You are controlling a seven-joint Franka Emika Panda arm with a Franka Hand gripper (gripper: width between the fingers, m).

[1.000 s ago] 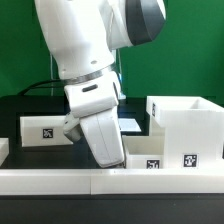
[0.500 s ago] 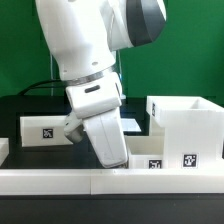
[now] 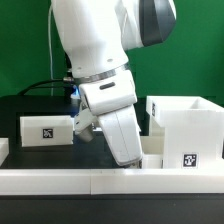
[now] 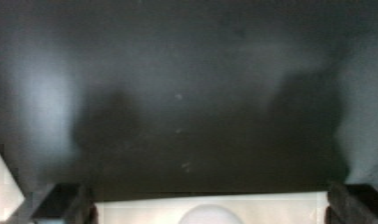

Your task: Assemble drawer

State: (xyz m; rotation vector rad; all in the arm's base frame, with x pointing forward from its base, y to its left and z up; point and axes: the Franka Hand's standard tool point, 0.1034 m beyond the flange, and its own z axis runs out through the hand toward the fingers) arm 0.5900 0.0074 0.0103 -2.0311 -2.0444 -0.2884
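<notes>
The black table [image 3: 25,110] is dark and matte. Reading the exterior view as a clock face, a shallow white tray [image 3: 45,130] with a black-and-white tag on its front sits on the table at about nine o'clock. At three o'clock stands the taller boxy white casing [image 3: 186,128], open at the top and tagged low on its front, well apart from the tray. Along six o'clock a low white rail [image 3: 60,181] runs across the table's near edge.
</notes>
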